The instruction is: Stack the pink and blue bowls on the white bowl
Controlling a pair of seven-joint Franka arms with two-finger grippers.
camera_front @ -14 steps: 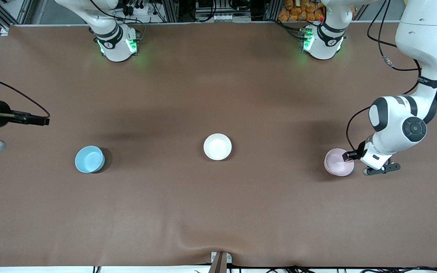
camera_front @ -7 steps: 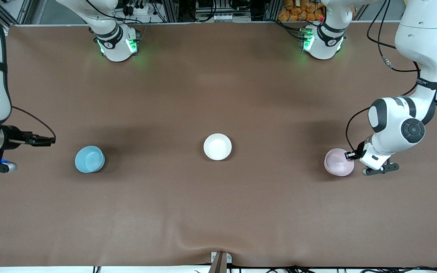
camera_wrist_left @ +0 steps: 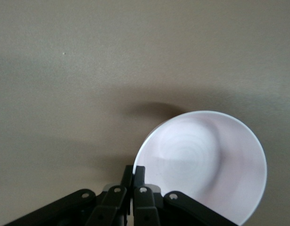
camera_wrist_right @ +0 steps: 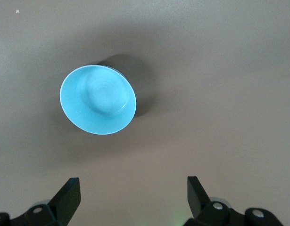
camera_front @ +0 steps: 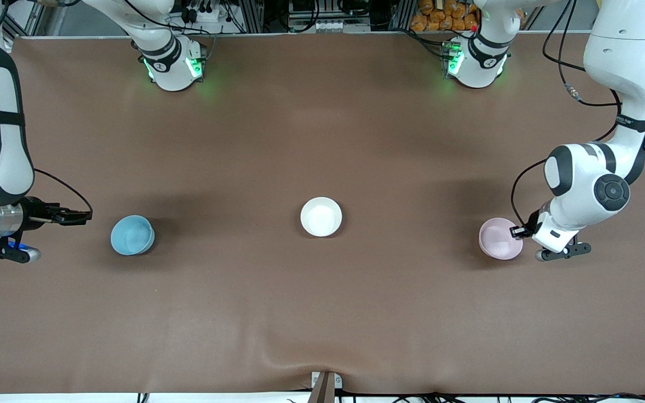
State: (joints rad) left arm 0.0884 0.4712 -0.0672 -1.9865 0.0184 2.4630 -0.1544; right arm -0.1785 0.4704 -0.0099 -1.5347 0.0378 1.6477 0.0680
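Note:
The pink bowl (camera_front: 500,239) sits on the table toward the left arm's end, and my left gripper (camera_front: 518,230) is shut on its rim; in the left wrist view the two fingers pinch the edge of the pink bowl (camera_wrist_left: 206,162) at the left gripper (camera_wrist_left: 134,170). The white bowl (camera_front: 321,216) stands alone mid-table. The blue bowl (camera_front: 132,235) rests toward the right arm's end. My right gripper (camera_front: 79,215) hovers beside it, open, with nothing between its fingers; the right wrist view shows the blue bowl (camera_wrist_right: 97,100) ahead of the right gripper (camera_wrist_right: 133,186).
The brown table mat (camera_front: 322,313) has a raised wrinkle near its front edge. Both arm bases (camera_front: 174,64) stand at the table's back edge, with cables and equipment past them.
My left gripper has closed onto the pink bowl's rim. The right arm has swung in toward the blue bowl, its gripper still open.

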